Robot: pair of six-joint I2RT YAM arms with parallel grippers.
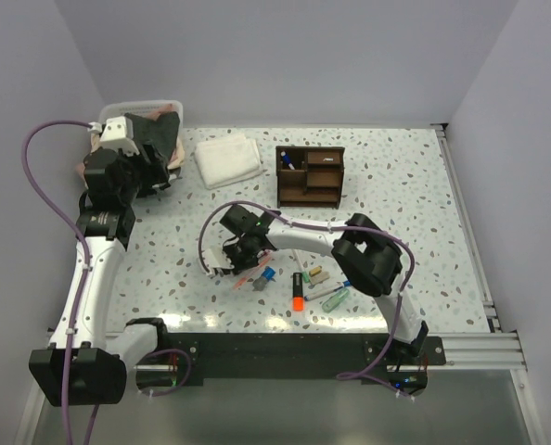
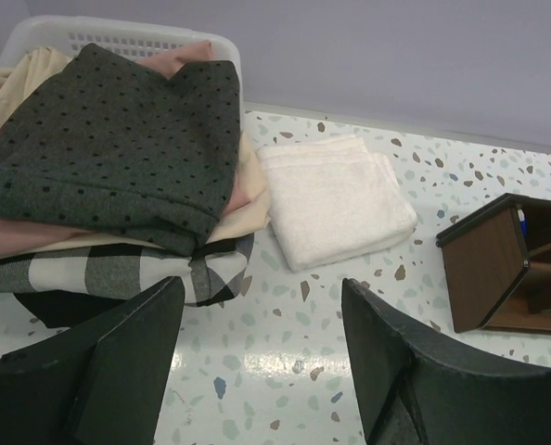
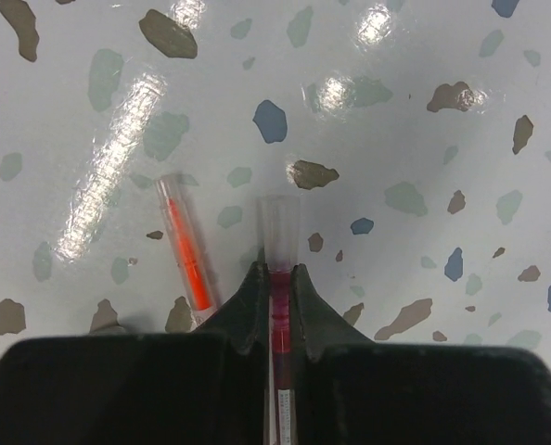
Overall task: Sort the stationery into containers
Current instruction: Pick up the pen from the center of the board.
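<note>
My right claw (image 3: 277, 274) is clenched on a red pen (image 3: 280, 227) with a clear cap, low over the speckled table (image 3: 415, 111). A second red pen (image 3: 186, 260) lies just beside it, not touching. The orange highlighter (image 1: 298, 295) lies to the right. The brown organiser (image 1: 310, 176) stands farther back. My left claw (image 2: 262, 297) hangs released near the white bin (image 2: 118, 42) of clothes, far left.

White bin (image 2: 118, 37) of folded clothes beside a white towel (image 2: 336, 199).
</note>
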